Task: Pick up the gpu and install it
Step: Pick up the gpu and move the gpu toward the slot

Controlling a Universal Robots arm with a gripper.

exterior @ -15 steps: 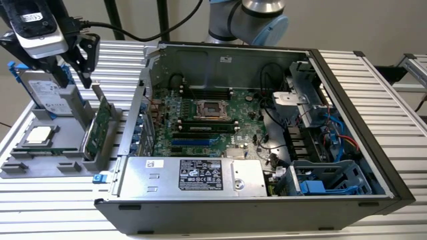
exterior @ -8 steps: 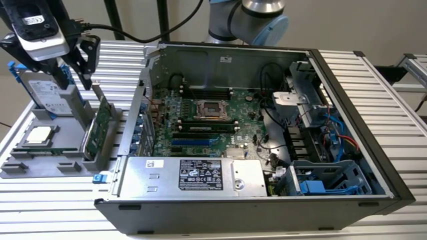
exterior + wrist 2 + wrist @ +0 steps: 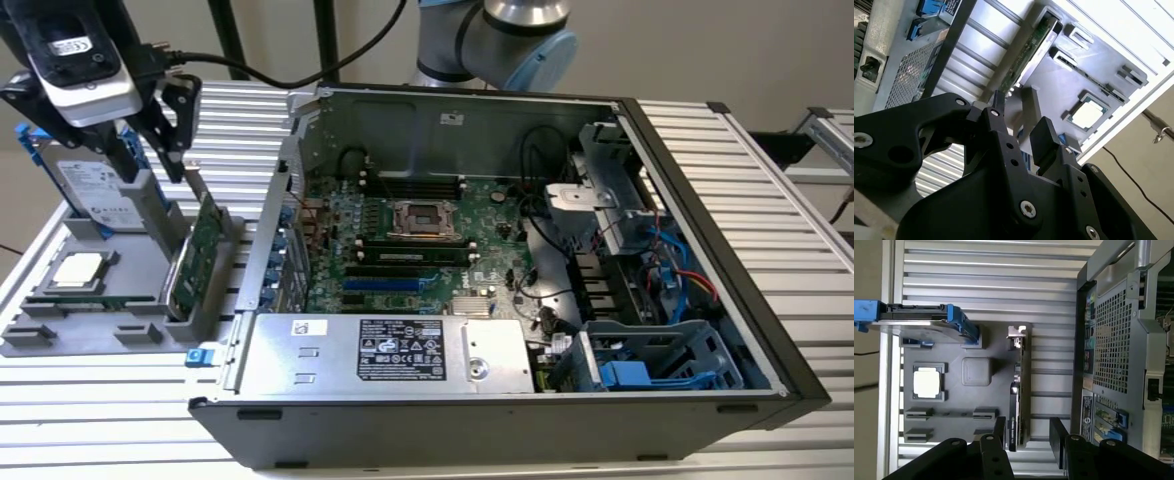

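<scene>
The gpu (image 3: 200,250) stands on its long edge in a slot of the grey holder (image 3: 60,340), its metal bracket end at the back, so its top edge is free to be pinched from above. It is not yet lifted. The gripper (image 3: 158,150) hangs over it, released and empty. In the first wrist view the two fingers (image 3: 1056,435) sit apart on either side of the card's line without touching it, which looks to me like lining up for a grasp across the card's thin faces. In the exterior view the hard drive (image 3: 94,195) stands upright in the same holder at about ten o'clock from the gpu, close to the gripper's side, and the cpu (image 3: 78,270) lies flat in its recess at nine o'clock. The open case (image 3: 534,440) lies on its side at three o'clock from the holder, just beside it, with the motherboard (image 3: 400,265) facing up. Everything rests on a ribbed aluminium table (image 3: 747,150). At twelve o'clock behind the case are the arm (image 3: 507,30), black cables (image 3: 347,40) and a plain pale wall (image 3: 721,50).
</scene>
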